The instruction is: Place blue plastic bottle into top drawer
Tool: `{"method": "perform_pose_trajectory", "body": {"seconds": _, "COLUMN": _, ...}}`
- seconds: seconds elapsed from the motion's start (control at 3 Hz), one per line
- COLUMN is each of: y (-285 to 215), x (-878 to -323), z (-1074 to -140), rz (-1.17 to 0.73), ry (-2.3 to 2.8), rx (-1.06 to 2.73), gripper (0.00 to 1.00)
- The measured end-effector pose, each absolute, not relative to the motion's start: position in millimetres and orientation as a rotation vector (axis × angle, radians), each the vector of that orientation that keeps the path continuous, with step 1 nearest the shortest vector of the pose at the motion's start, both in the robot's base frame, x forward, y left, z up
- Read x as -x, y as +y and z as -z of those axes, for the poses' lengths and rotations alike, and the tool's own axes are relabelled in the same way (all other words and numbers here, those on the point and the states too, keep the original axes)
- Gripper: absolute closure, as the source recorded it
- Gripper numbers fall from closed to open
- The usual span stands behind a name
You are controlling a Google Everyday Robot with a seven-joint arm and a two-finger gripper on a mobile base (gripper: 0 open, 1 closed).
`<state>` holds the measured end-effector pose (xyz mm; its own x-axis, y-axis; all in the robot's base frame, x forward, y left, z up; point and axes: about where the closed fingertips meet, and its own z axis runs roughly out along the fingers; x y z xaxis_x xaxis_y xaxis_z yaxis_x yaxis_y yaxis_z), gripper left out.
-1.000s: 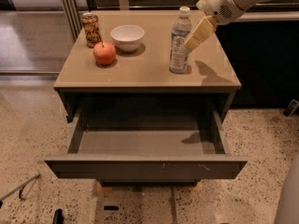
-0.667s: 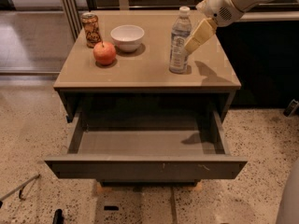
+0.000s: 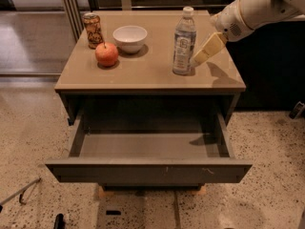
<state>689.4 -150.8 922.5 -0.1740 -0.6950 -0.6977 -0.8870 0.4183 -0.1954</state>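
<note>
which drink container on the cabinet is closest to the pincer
The blue plastic bottle, tall and clear with a white cap, right beside the pincer; the short brown can stands far off by the apple.

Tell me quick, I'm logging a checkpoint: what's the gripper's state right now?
Gripper: low at the right side of the blue plastic bottle; it is not holding the bottle, but whether it is open or closed cannot be told.

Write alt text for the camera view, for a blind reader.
The end effector hangs close beside the right of an upright blue plastic bottle on a cabinet top, above the pulled-open top drawer. A drink can, white bowl and red apple sit farther left.
</note>
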Motion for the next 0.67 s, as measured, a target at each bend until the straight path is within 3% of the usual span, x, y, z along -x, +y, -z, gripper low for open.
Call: {"method": "perform_pose_trajectory", "body": {"seconds": 0.67, "y": -156.2, "x": -701.2, "z": -906.7, "rz": -0.35, "ry": 1.923, "rx": 1.294, "gripper": 0.0}}
